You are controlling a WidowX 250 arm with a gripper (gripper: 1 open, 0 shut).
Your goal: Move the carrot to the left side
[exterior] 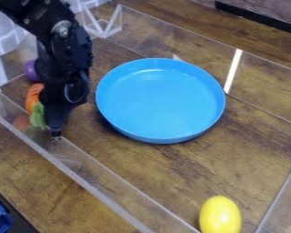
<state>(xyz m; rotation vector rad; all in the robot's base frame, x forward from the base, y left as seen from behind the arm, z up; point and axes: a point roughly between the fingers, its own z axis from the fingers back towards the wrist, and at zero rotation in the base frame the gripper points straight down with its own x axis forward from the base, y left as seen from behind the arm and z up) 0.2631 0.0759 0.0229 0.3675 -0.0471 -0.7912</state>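
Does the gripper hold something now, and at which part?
The carrot is held: the gripper is shut, its tip down by the carrot, on its green top.

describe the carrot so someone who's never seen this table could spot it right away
Start at the big blue plate and look to its left, just past the black robot arm. The carrot is the small orange piece with a green end, unlike the purple eggplant behind it.
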